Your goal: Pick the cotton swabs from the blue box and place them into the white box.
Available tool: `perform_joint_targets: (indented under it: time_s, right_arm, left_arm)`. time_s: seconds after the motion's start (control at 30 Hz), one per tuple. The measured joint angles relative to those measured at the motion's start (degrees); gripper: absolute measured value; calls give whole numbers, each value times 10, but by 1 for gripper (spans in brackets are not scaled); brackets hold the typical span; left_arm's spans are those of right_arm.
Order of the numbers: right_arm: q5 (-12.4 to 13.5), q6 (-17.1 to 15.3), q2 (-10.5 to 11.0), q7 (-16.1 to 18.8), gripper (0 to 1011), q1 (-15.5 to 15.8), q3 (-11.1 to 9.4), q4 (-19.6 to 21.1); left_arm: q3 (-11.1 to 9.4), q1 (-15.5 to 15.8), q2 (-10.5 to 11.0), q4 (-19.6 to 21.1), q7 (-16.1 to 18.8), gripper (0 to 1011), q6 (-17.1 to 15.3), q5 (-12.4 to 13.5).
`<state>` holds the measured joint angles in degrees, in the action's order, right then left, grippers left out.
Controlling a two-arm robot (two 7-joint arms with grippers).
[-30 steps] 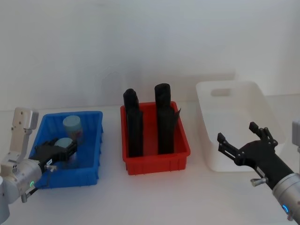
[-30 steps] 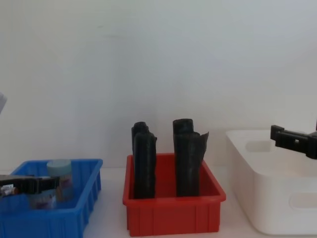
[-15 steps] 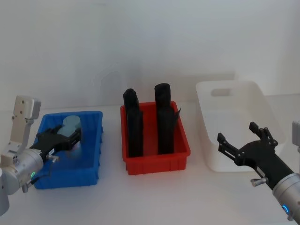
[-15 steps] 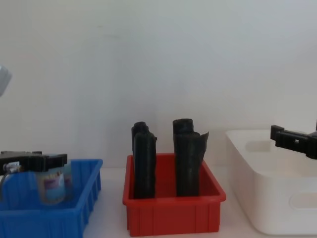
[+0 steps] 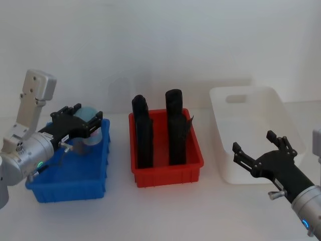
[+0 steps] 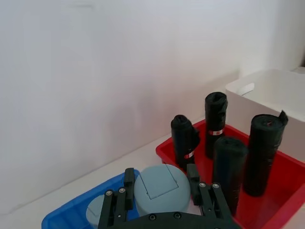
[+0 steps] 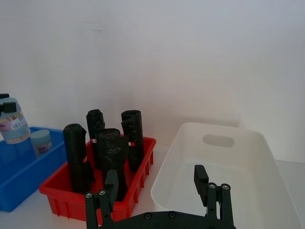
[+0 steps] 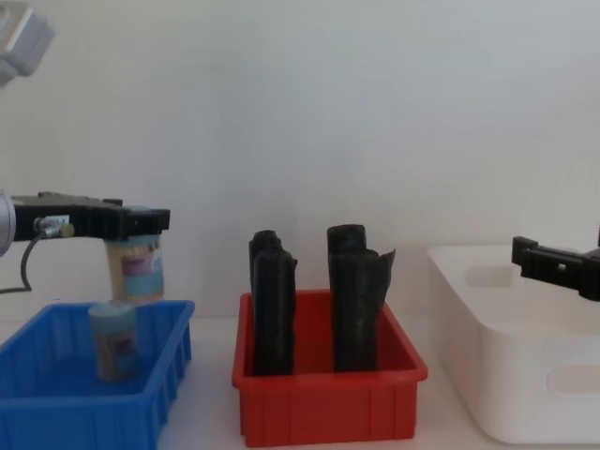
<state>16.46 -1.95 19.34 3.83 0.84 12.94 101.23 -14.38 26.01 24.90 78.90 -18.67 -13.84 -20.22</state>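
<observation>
Bright, soft, even light, plain white wall (image 5: 160,40) looks washed out. Faint shadows on the white tabletop (image 5: 165,211) under the shallow red plastic bin (image 5: 168,174), right of the left gripper (image 5: 93,124).

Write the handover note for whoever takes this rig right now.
Left gripper: jaws shut on one cotton swab tub, held in the air above the blue box.
Right gripper: jaws open, idle in front of the white box.
Second cotton swab tub stands in the blue box.
Done: one tub picked, none in the white box.
Left: carry the held tub past the red bin to the white box, release, then fetch the second.
</observation>
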Motion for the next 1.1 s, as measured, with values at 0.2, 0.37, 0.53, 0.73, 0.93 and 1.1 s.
perform_joint_targets:
  time_s: [0.2,0.37,0.53,0.73,0.93,1.1]
  right_arm:
    - [0,0,0,0,1002,0,0,0]
    - [0,0,0,0,1002,0,0,0]
    - [0,0,0,0,1002,0,0,0]
    - [0,0,0,0,1002,0,0,0]
    - [0,0,0,0,1002,0,0,0]
    - [0,0,0,0,1002,0,0,0]
  left_arm:
    - [-3,0,2,41,-26,661,-28,4]
    - [-7,3,2,65,-50,661,-49,4]
    - [-13,8,-2,85,-79,661,-74,2]
    - [-21,15,-8,100,-111,661,-98,-3]
    - [-27,21,-13,108,-133,661,-113,-8]
    - [-31,25,-17,113,-146,661,-123,-11]
